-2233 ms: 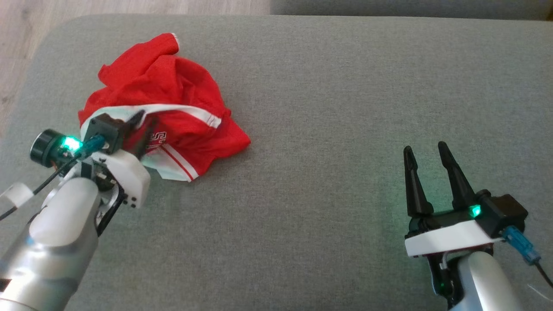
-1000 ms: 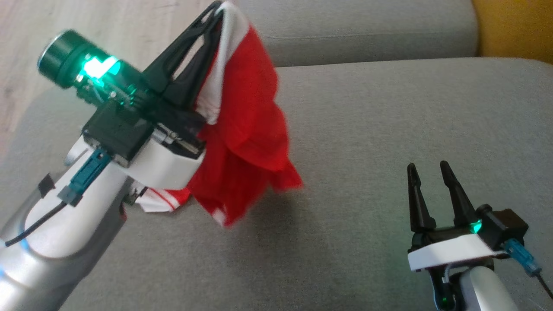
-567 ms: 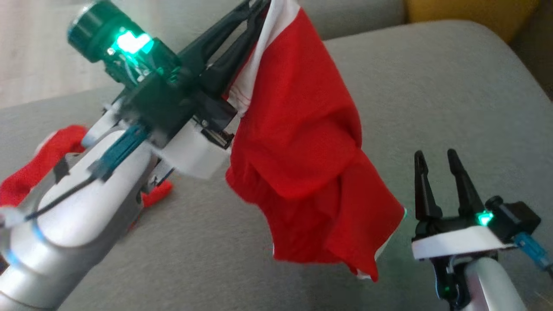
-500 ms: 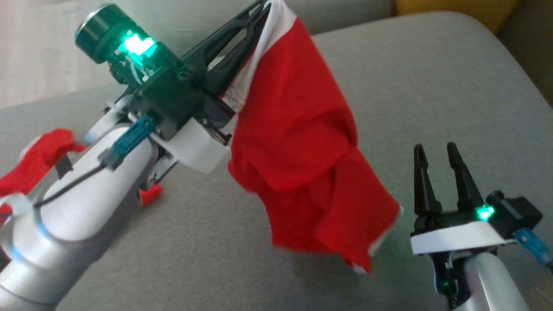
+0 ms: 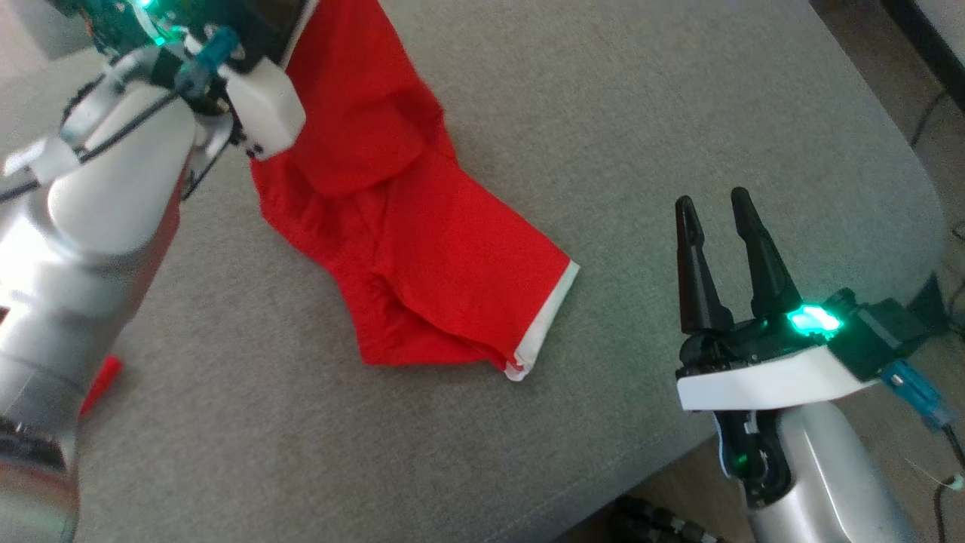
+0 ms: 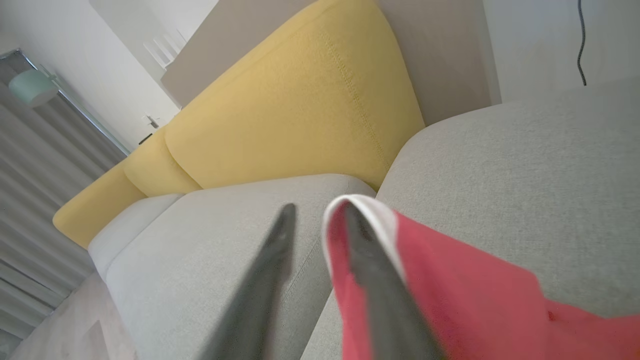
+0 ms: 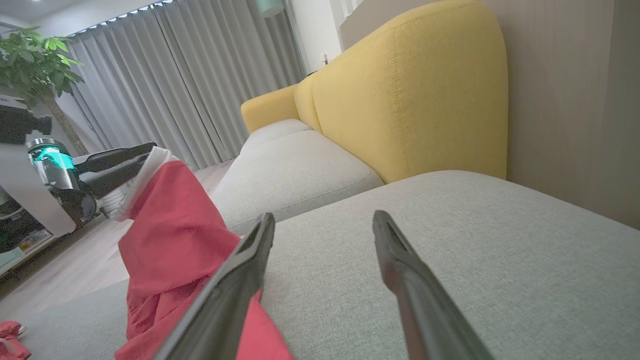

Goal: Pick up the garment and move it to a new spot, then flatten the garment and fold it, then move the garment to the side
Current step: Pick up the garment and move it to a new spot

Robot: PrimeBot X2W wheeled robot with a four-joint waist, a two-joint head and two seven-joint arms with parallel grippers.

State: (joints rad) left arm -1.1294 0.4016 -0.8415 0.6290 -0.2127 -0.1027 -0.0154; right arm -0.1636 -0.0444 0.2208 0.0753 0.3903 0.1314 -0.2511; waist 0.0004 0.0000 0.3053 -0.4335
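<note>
Barely parted left fingers (image 6: pixel 260 285), garment (image 6: pixel 460 290) draped over one

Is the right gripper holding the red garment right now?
No, the right gripper is open over bare cushion, apart from the red garment.

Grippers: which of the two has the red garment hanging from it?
The left gripper: the white hem of the red garment loops over one of its fingers. The right gripper stands open, bare, beside the cloth.

no legible text, labels or numbers
</note>
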